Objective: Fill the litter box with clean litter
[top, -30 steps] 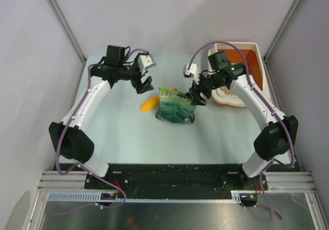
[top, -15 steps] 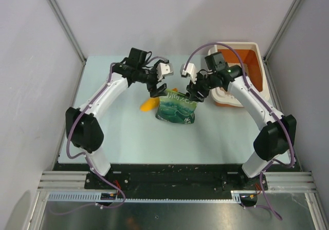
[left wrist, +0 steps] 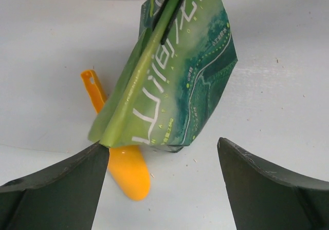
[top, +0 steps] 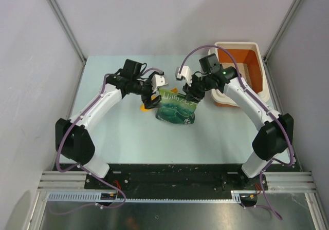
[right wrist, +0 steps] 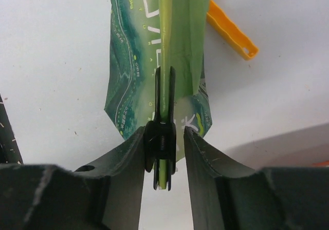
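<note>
The litter box (top: 255, 49), orange with a wide white rim, stands at the back right. Some pale tan litter shows in it. A green printed bag (top: 176, 109) stands mid-table, its folded top held by a black clip (right wrist: 162, 137). My right gripper (top: 191, 94) is over the bag top, and its jaws (right wrist: 163, 132) straddle the clip: the left finger touches it, and a small gap is left at the right finger. My left gripper (top: 152, 100) is wide open and level with the bag top at the bag's left side (left wrist: 162, 148), with the bag (left wrist: 175, 76) just ahead of it.
A yellow-orange scoop (left wrist: 126, 173) lies on the table against the bag's left bottom edge, below my left finger; its handle shows in the right wrist view (right wrist: 231, 32). Grey walls and frame posts ring the table.
My left arm has swung from the back left in to the bag and lowered beside it. My right gripper has moved left over the bag top onto the clip.
</note>
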Robot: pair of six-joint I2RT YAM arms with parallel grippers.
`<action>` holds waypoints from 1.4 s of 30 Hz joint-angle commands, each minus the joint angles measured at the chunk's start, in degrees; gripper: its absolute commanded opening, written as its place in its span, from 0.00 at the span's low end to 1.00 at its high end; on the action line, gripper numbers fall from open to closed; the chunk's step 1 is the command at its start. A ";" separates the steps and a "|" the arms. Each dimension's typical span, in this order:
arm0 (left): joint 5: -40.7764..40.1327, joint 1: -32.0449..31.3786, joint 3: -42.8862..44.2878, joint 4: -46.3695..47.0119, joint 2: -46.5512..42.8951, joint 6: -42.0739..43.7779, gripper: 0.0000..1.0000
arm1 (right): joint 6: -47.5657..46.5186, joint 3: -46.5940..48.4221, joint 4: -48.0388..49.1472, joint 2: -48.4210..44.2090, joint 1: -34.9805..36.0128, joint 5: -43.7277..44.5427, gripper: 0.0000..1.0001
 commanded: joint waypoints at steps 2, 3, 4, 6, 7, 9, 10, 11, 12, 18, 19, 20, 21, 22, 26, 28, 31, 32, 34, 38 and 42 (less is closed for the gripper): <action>1.05 0.23 -2.24 0.30 -3.59 -0.63 0.89 | 0.57 0.69 2.59 -0.08 0.16 1.87 0.32; 1.05 0.23 -2.24 0.30 -3.60 -1.07 0.89 | 0.57 0.69 2.67 -0.08 0.07 1.96 0.24; 1.23 0.23 -2.33 0.38 -3.68 -1.16 0.89 | 0.57 1.04 2.59 0.01 0.07 1.88 0.21; 1.32 0.23 -2.33 0.47 -3.60 -1.51 0.89 | 0.04 1.31 2.15 -0.17 0.07 1.44 0.08; 1.32 0.23 -2.33 0.39 -3.51 -1.60 0.89 | -0.22 1.48 1.80 -0.26 -0.10 1.00 0.05; 1.23 0.23 -2.07 0.56 -3.25 -2.13 0.89 | -0.14 2.79 0.92 -0.78 -0.54 -0.23 0.00; 1.14 0.23 -1.89 0.56 -2.90 -2.39 0.89 | 0.12 3.50 0.66 -0.87 -1.15 -0.76 0.00; 1.05 0.23 -1.80 0.65 -2.81 -2.57 0.89 | 0.21 5.59 -0.22 -0.78 -1.68 -2.59 0.00; 0.79 0.23 -1.63 0.56 -2.63 -3.18 0.89 | 0.39 6.57 -1.62 -0.87 -2.21 -3.30 0.00; 0.26 0.23 -1.80 0.65 -2.36 -4.41 0.90 | 0.66 9.66 -5.49 -3.76 -6.87 -6.12 0.00; 0.26 0.23 -1.97 0.74 -2.45 -4.59 0.89 | 0.48 9.48 -6.37 -4.29 -8.35 -6.38 0.00; 0.18 0.23 -2.15 0.65 -2.71 -4.77 0.90 | 0.22 9.13 -8.29 -4.82 -9.32 -6.65 0.00; 0.09 0.23 -2.24 0.74 -2.89 -5.38 0.89 | 0.04 7.48 -9.09 -5.52 -10.29 -6.91 0.00; -0.09 0.23 -2.41 0.65 -3.15 -5.64 0.90 | -0.48 6.41 -9.89 -7.10 -11.26 -7.00 0.00; -1.05 0.23 -3.03 0.65 -4.99 -6.79 0.90 | -5.31 -1.58 -17.15 -11.15 -17.40 -7.62 0.00; -1.49 0.23 -3.38 0.74 -5.53 -7.14 0.91 | -8.91 -7.18 -20.95 -12.64 -18.73 -6.75 0.00; -1.58 0.23 -3.91 0.65 -6.32 -7.49 0.91 | -13.40 -15.79 -24.56 -13.96 -21.11 -5.51 0.00; -1.67 0.23 -4.08 0.74 -6.32 -7.58 0.91 | -15.06 -17.57 -25.79 -14.23 -21.89 -5.86 0.00; -1.76 0.23 -4.26 0.65 -6.32 -7.67 0.91 | -15.95 -19.95 -26.59 -14.06 -24.09 -6.56 0.00; -1.93 0.23 -4.35 0.65 -6.14 -7.67 0.91 | -17.71 -25.75 -25.64 -12.65 -27.35 -7.61 0.00; -2.63 0.23 -4.26 0.65 -6.06 -7.58 0.91 | -17.37 -30.06 -23.35 -10.37 -31.13 -9.64 0.00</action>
